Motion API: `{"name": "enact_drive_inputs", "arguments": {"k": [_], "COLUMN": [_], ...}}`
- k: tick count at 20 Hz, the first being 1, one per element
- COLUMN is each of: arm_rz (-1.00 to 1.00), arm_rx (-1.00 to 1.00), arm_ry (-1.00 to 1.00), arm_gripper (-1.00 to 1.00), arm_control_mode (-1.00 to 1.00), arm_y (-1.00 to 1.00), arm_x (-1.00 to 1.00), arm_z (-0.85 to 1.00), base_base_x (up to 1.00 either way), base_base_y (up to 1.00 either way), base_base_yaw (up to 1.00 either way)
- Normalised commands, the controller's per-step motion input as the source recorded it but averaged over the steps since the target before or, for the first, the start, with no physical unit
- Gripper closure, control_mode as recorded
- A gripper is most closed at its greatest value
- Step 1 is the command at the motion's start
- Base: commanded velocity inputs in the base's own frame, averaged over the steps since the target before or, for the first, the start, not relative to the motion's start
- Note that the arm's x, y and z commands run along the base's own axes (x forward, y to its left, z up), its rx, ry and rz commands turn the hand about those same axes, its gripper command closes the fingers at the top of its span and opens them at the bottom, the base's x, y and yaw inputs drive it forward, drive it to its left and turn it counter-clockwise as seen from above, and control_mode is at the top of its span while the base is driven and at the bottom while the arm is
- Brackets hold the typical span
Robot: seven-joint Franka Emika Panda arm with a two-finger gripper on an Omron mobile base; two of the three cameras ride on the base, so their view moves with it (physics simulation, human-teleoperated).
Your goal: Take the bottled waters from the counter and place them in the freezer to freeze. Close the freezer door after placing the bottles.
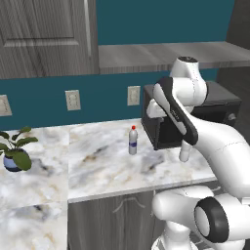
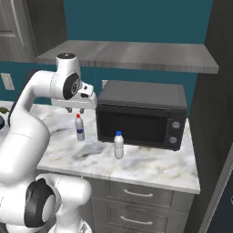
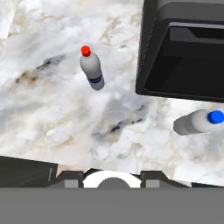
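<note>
hand: gripper point(image 2: 75, 109) closed, empty, above the counter point(image 2: 150, 166) | target: red-capped bottle point(image 2: 80, 127) upright, just below the hand and nearer | other: blue-capped bottle point(image 2: 119, 145) upright before the microwave point(image 2: 141, 116), farther right | approach: downward

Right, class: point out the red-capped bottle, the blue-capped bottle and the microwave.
red-capped bottle point(image 3: 92, 70), hand view, on its body.
blue-capped bottle point(image 2: 119, 146), right base view, on its body.
microwave point(image 2: 136, 123), right base view, on its door.
</note>
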Motion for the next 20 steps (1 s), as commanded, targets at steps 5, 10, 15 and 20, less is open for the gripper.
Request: {"name": "enact_drive_inputs", "arguments": {"k": [5, 10, 15, 20], "arm_rz": [0.00, 0.04, 0.09, 0.14], "arm_rx": [0.04, 0.17, 0.05, 0.09], "arm_ry": [-0.15, -0.19, 0.05, 0.01], "arm_gripper": [-1.00, -1.00, -1.00, -1.00], "arm_control_mode": [-1.00, -1.00, -1.00, -1.00], "arm_y": [-0.34, -0.94, -0.58, -0.61], "arm_x": [-0.62, -0.59, 0.00, 0.01], "arm_z": [-0.14, -0.20, -0.21, -0.03], "base_base_x": [0.00, 0.00, 0.00, 0.00], "base_base_y": [0.00, 0.00, 0.00, 0.00], "base_base_yaw": [0.00, 0.00, 0.00, 0.00]}}
